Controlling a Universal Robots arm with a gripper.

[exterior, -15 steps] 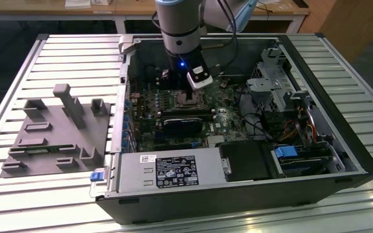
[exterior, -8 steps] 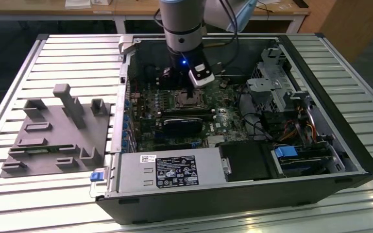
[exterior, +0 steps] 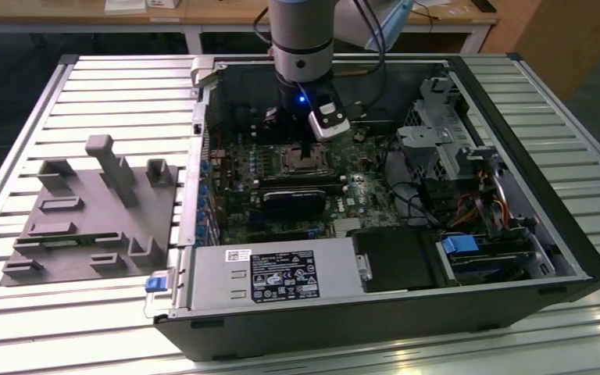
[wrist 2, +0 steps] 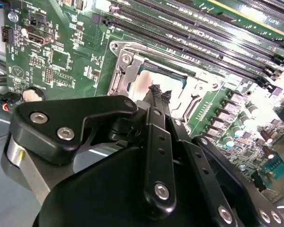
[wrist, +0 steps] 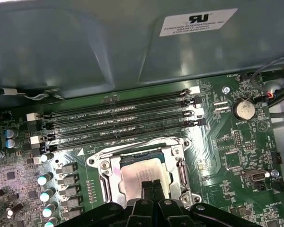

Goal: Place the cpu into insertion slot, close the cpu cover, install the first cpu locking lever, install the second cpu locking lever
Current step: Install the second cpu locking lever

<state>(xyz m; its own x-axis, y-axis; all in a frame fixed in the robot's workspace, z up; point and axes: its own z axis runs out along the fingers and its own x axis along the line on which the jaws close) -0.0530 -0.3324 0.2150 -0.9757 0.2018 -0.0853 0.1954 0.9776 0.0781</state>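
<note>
The cpu [wrist: 138, 171] lies in the insertion slot [wrist: 141, 176] on the green motherboard, its dull silver top showing through the cut-out. The cpu cover [wrist: 106, 176] lies flat around it as a silvery frame. A thin metal lever [wrist: 132, 148] runs along the socket edge beside the memory slots; whether it is latched I cannot tell. My gripper [wrist: 151, 184] hangs just above the chip with its two black fingers pressed together and nothing between them. In the second wrist view the gripper [wrist 2: 158, 92] sits over the cpu [wrist 2: 141, 85] and cover [wrist 2: 128, 71]. In the exterior view the gripper [exterior: 302, 144] is inside the open case above the slot [exterior: 302, 162].
Long black memory slots [wrist: 118, 120] lie beside the socket, with a coin battery [wrist: 243, 109] nearby. A black card [exterior: 294, 199], a power supply [exterior: 269, 275] and a drive cage [exterior: 446, 148] crowd the case. A grey fixture plate [exterior: 91, 211] rests on the slatted table at the exterior view's left.
</note>
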